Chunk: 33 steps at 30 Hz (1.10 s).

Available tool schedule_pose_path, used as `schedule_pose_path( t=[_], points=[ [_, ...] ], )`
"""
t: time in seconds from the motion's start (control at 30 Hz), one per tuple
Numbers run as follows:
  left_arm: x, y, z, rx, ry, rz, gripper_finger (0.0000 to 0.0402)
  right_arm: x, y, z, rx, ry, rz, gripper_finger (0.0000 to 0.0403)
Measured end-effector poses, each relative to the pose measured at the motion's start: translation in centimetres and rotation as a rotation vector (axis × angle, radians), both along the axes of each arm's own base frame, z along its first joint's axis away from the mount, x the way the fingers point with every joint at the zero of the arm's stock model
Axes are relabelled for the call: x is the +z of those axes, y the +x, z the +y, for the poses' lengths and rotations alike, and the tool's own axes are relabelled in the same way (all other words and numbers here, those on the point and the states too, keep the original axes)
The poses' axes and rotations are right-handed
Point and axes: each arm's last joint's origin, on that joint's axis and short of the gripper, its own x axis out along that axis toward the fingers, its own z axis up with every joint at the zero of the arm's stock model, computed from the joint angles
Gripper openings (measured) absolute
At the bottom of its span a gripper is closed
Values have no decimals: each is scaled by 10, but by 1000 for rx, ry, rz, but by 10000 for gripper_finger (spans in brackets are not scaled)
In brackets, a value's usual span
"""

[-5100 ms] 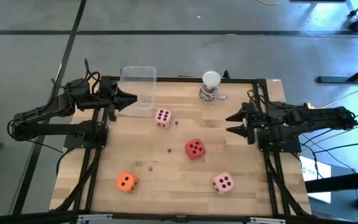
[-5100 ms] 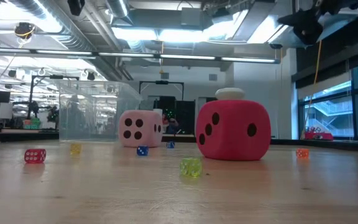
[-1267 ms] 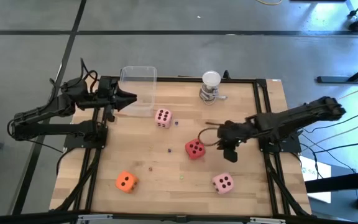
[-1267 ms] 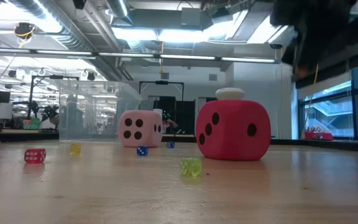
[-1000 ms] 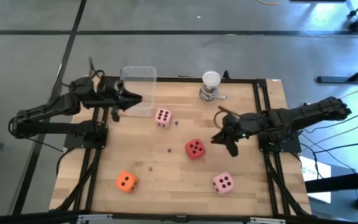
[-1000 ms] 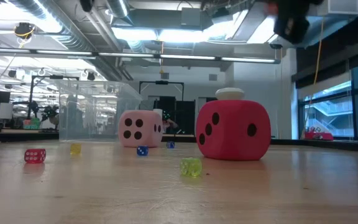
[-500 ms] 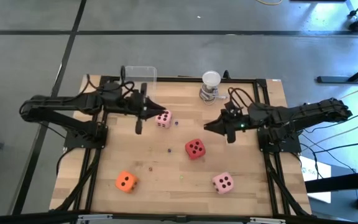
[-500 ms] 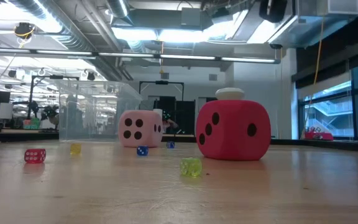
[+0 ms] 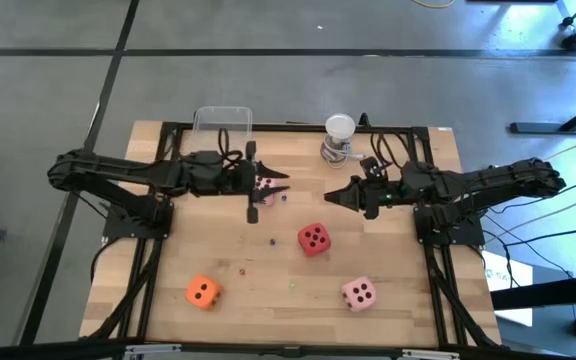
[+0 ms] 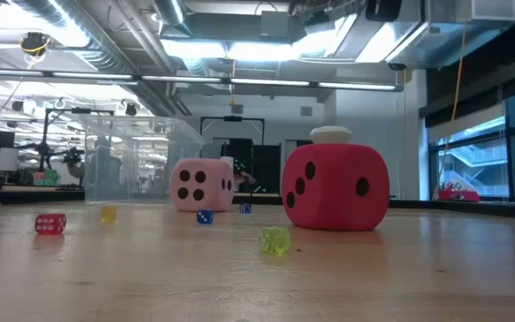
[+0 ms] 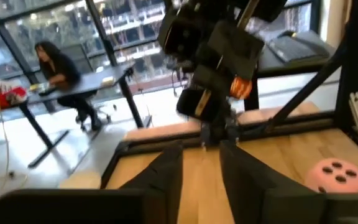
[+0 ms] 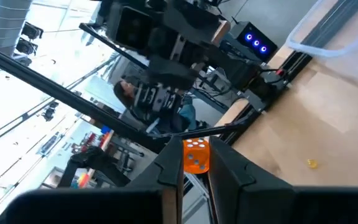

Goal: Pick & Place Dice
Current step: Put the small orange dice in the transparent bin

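Four soft dice lie spread over the wooden desk (image 9: 168,250) as both arms reach in toward its middle. The left gripper (image 9: 280,184) hangs directly over one pale pink die (image 9: 264,189), which sits toward the far edge, left of centre, just in front of a clear plastic container (image 9: 222,130) near the far-left corner. Seen from the left wrist, its fingers (image 11: 166,177) stand a little apart with only bare desk showing between them. They do not touch the die below.

The right gripper (image 9: 330,197) faces it from the right side of the desk, nearer the far edge than the red die (image 9: 314,239). Its fingers are drawn in on a small orange die (image 12: 196,154) with white pips, pinched between the tips.

The red die rests near the centre of the desk and looms large in the level view. The orange die (image 9: 203,291) sits close to the near-left corner. A second pale pink die (image 9: 358,293) lies toward the near edge, right of centre.

Several tiny dice dot the boards, among them a red one (image 10: 50,223), a yellow one (image 10: 108,214), a blue one (image 10: 204,216) and a yellow-green one (image 10: 274,240). A white round-topped object (image 9: 339,138) stands at the far edge. A person (image 11: 55,65) sits in the room beyond.
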Motion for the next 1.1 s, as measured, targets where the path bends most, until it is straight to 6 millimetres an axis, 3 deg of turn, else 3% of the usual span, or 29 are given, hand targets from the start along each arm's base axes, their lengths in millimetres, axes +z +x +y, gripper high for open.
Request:
schedule_pose_path(
  t=[0.4,0.73,1.1],
  points=[
    [-2,11,-12,-50,7,-39,209,-7,35,1,9,28,-42,47],
    [-1,8,-20,-46,23,-40,214,17,77,-5,26,1,-65,47],
    [2,5,-26,-39,81,-42,212,16,87,-4,50,18,-44,47]
  ],
)
